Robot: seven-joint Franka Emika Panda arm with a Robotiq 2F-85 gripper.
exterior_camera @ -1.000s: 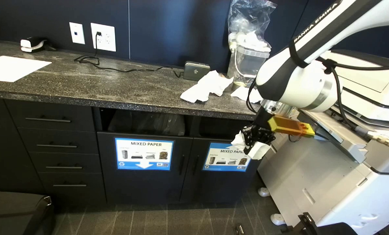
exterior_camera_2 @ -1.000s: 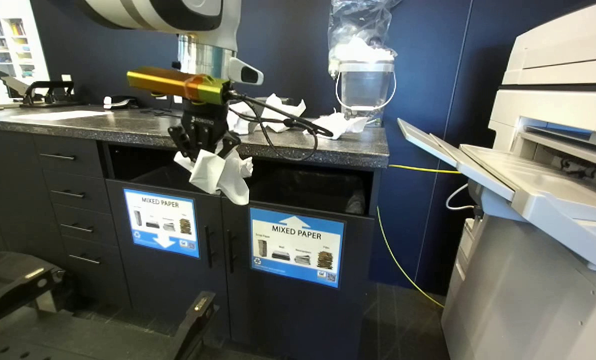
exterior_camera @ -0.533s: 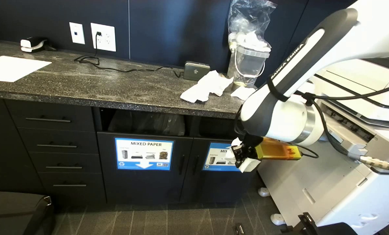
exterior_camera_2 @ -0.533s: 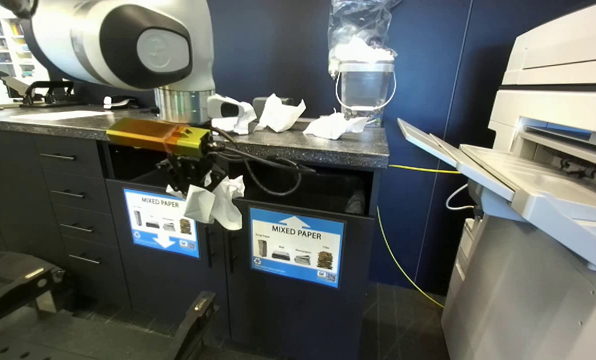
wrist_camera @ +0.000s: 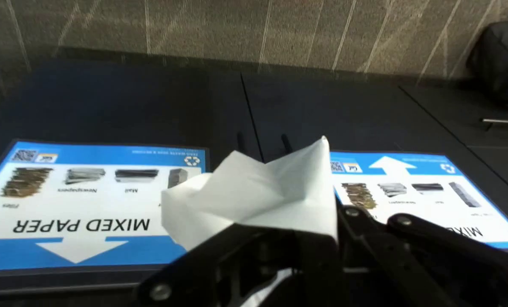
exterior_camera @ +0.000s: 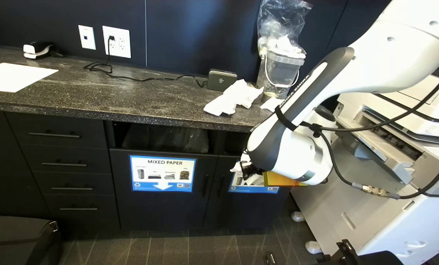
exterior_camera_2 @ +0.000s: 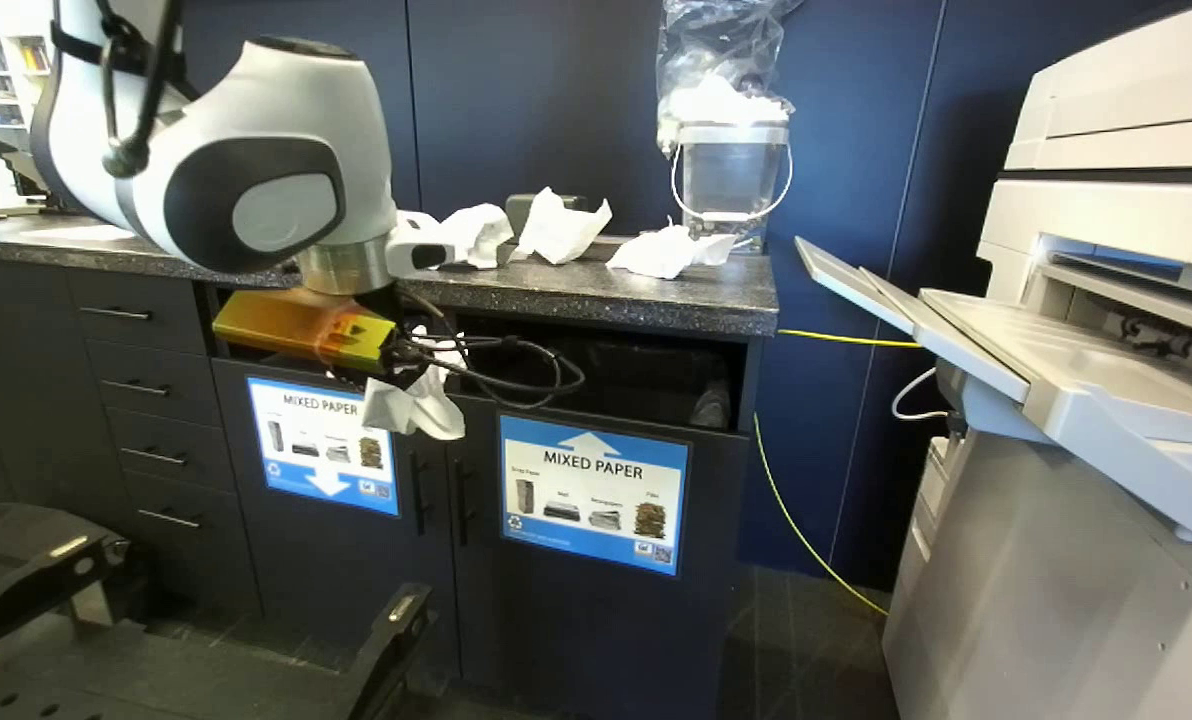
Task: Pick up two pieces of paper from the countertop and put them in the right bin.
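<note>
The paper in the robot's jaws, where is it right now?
In an exterior view, left of centre, the paper hangs lower than the front edge of the countertop, partly in front of the right edge of the down-arrow label.

Pieces of paper (exterior_camera: 234, 97) lie on the countertop (exterior_camera: 146, 95). Underneath it, the right bin (exterior_camera_2: 596, 610) sits between another bin (exterior_camera_2: 341, 560) and the printer (exterior_camera_2: 1041, 560).

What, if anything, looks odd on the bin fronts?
The left MIXED PAPER sign in both exterior views: its down arrow points away from the slot above it, whereas the right sign has an up arrow.
</note>
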